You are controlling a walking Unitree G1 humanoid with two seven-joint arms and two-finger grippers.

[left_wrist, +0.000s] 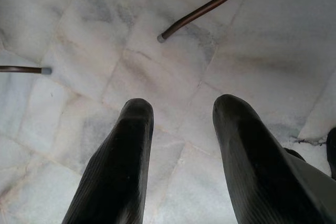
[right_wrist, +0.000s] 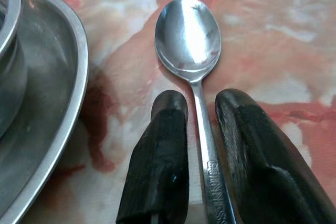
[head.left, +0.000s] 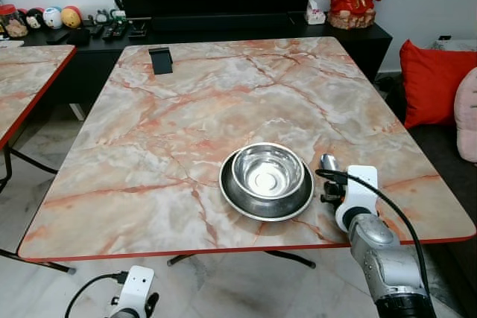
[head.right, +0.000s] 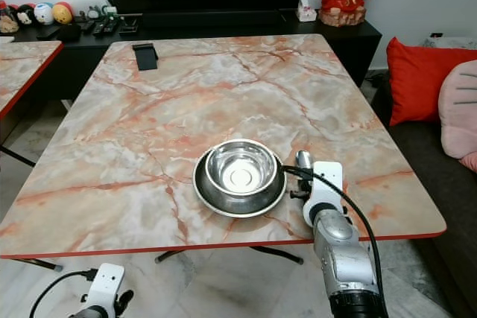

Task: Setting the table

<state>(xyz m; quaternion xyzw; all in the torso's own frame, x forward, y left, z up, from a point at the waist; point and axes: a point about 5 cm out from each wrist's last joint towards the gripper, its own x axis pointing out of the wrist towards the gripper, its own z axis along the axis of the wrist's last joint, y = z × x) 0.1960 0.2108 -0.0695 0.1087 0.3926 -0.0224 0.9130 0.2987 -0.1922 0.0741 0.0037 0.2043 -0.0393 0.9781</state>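
1. Spoon (right_wrist: 192, 51) lies on the marble table (head.left: 186, 109), just to the right of the plate (head.left: 266, 200), bowl end pointing away from the robot. Its handle runs between the 2 black fingers (right_wrist: 157, 166) of the right gripper (right_wrist: 202, 114), which stand either side with small gaps showing, so the jaws look slightly parted around it, not clamped; whether the spoon is fully released I cannot say for sure.
2. Steel bowl (head.left: 267, 170) sits upright inside the plate near the table's front edge, both apparently empty.
3. As a judgement: 1 place setting looks nearly complete, with plate, bowl and spoon down. What seems left is to free the spoon and lift the right arm clear; no fork, cup or 2nd setting is on the table.
4. Left gripper (left_wrist: 181, 129) hangs idle below the table edge, jaws open and empty, over the pale floor tiles (left_wrist: 79, 51).
5. Farther off, a small dark object (head.left: 160, 59) rests at the table's far left side.
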